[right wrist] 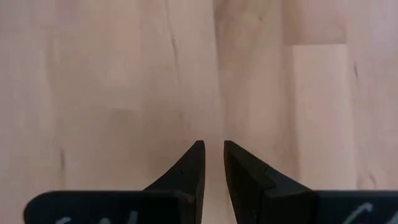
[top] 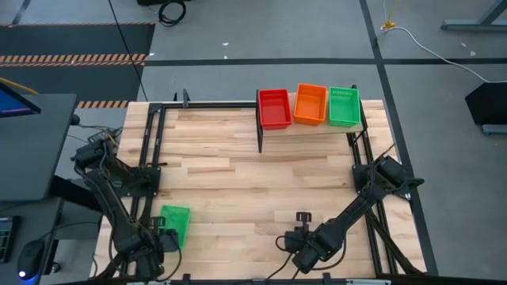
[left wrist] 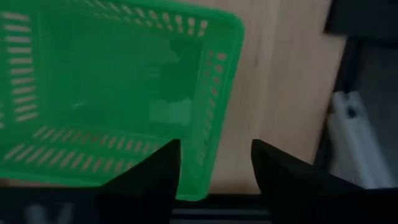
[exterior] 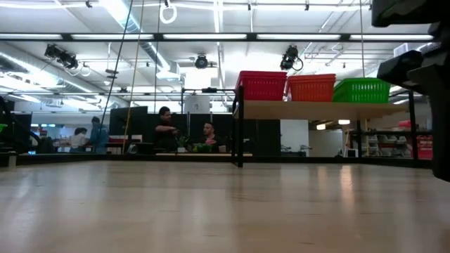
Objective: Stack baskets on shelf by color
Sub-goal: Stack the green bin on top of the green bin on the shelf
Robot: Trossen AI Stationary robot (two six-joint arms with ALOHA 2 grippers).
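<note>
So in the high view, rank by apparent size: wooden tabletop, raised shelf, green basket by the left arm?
1. Light-wood tabletop, largest.
2. Raised light-wood shelf plank on black posts.
3. Green plastic mesh-walled basket near the left arm, smallest.

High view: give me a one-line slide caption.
Red, orange and green baskets line the shelf; left gripper open at a loose green basket.

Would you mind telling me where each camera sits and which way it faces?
High view: overhead, straight down on the table; both arms show.
Low view: tabletop height, facing the shelf; part of the right arm shows.
Left wrist: down on a green basket, the left gripper open over its wall.
Right wrist: down on bare wood, right gripper nearly closed.
High and low views share the shelf's baskets.
</note>
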